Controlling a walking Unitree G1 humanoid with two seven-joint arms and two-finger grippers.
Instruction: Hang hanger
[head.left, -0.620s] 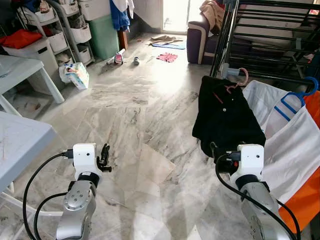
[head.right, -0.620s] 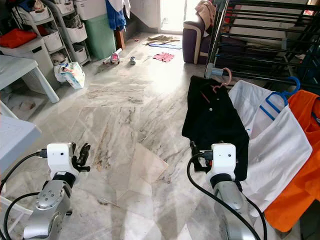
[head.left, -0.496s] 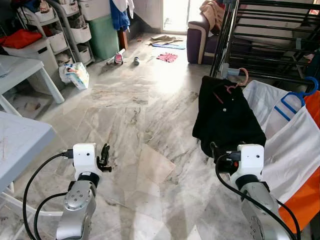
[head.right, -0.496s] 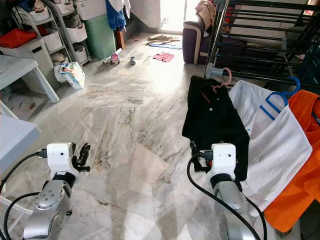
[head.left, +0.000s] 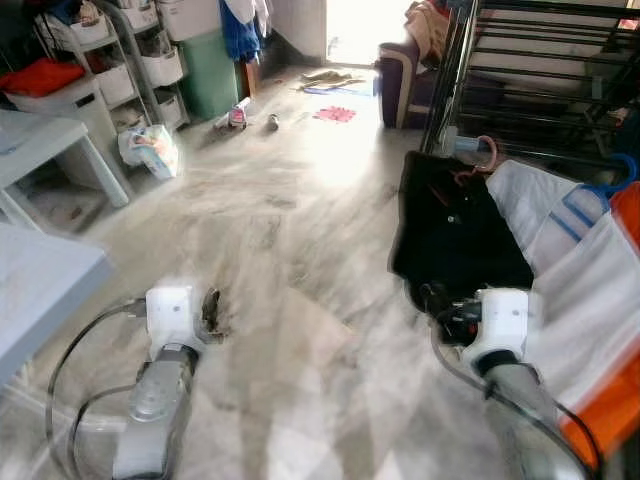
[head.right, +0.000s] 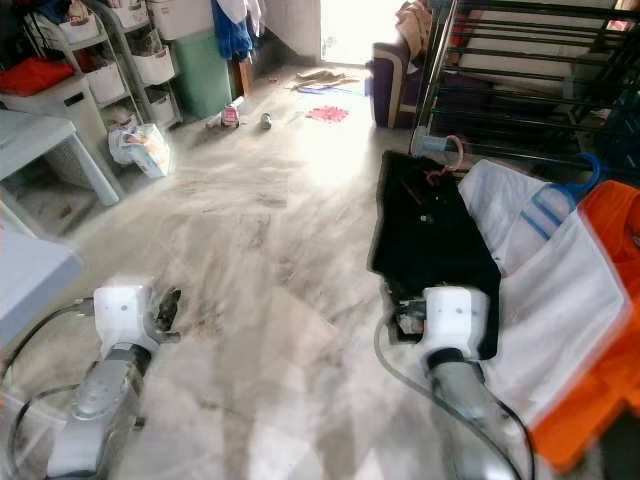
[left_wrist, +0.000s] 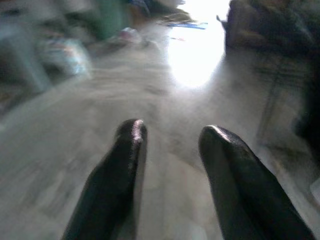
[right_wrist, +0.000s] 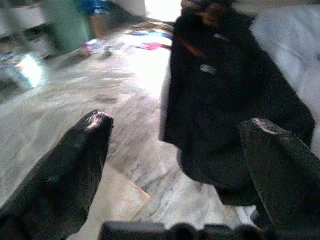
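Holding my right gripper (right_wrist: 175, 135) spread wide and empty near the black shirt (head.right: 430, 225), left gripper (left_wrist: 170, 145) narrowly parted and idle, I should reach ahead for its pink hanger (head.right: 447, 160) hook by the rack (head.right: 520, 80).

We see a glossy marble floor (head.left: 300, 230), a matt black cloth shirt (head.left: 455, 235) at two o'clock, a blue plastic hanger (head.left: 600, 195), and glossy black fingers (left_wrist: 120, 170).
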